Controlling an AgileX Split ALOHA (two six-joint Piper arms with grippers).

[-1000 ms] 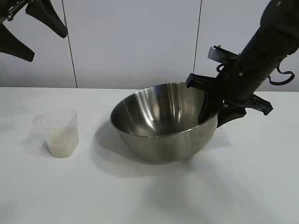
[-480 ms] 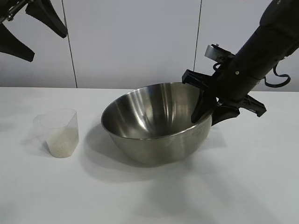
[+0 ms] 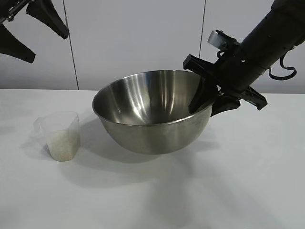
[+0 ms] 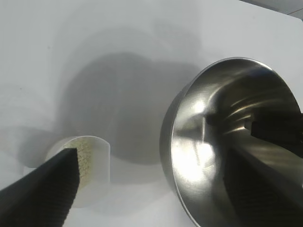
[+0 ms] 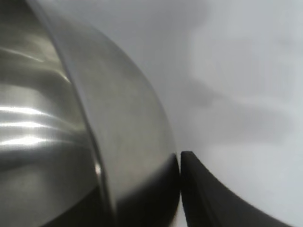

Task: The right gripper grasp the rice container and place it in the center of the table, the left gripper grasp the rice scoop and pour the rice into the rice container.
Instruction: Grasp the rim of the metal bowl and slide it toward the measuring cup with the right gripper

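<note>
One view shows rice (image 4: 85, 158), scoop (image 4: 87, 172)

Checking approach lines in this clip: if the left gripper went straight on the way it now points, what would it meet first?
Probably the rice scoop: in the left wrist view it sits just past a finger of the open left gripper, with the rice container off to one side. Depth is unclear, so it could meet the table beside it.

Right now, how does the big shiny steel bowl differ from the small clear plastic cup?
The shiny stainless-steel bowl is far wider than the small translucent plastic measuring cup. The bowl looks empty, while the cup holds white rice grains. The black right gripper clamps the bowl's rim, one finger inside, tilting it; the cup stands upright and untouched on the white table.
</note>
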